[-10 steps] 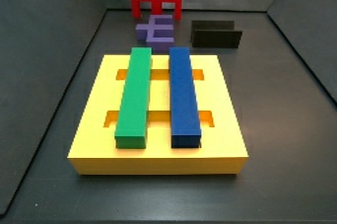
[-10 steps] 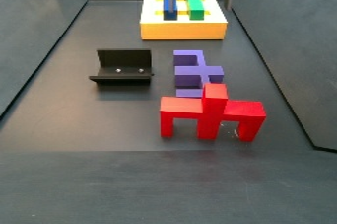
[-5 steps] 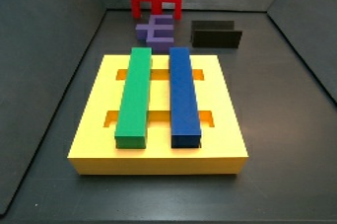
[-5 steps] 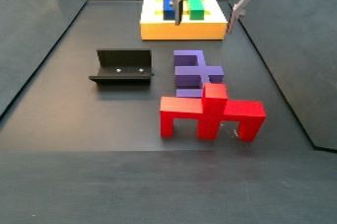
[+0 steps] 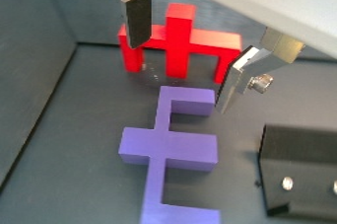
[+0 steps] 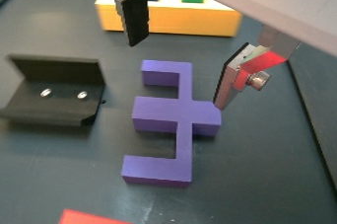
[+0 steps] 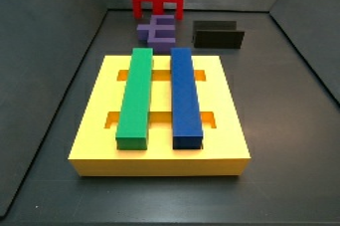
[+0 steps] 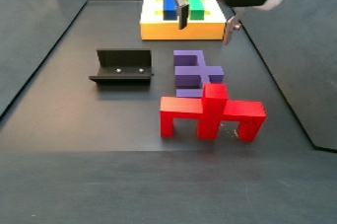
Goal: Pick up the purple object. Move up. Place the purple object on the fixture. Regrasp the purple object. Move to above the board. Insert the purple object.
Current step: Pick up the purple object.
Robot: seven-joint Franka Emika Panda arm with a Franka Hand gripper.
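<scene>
A bare lab test cell is showing here: dark grey walled floor (image 8: 79, 159), blocky plastic assembly pieces, and the robot's gripper (image 8: 202, 23) hanging open above.

Purple object (image 6: 168, 124): blocky piece, wide crossbar with central stem and two short legs, lying flat on dark floor (image 8: 79, 159), untouched. Seen also in a wrist view (image 5: 168, 154) and both side views (image 8: 195, 72) (image 7: 159, 31).

Fixture (image 8: 122, 67): dark U-shaped bracket on base plate, upright, just beside purple object, apart from it; two small screws visible on its face in a wrist view (image 6: 50, 90).

Board (image 7: 162, 115): thick yellow slab with slots, bearing a long green bar (image 7: 135, 96) and a long blue bar (image 7: 185, 96) laid parallel. Well apart from purple object.

Gripper (image 6: 182, 55): hovering above purple object, silver fingers (image 6: 129, 11) spread wide, nothing between them.
</scene>
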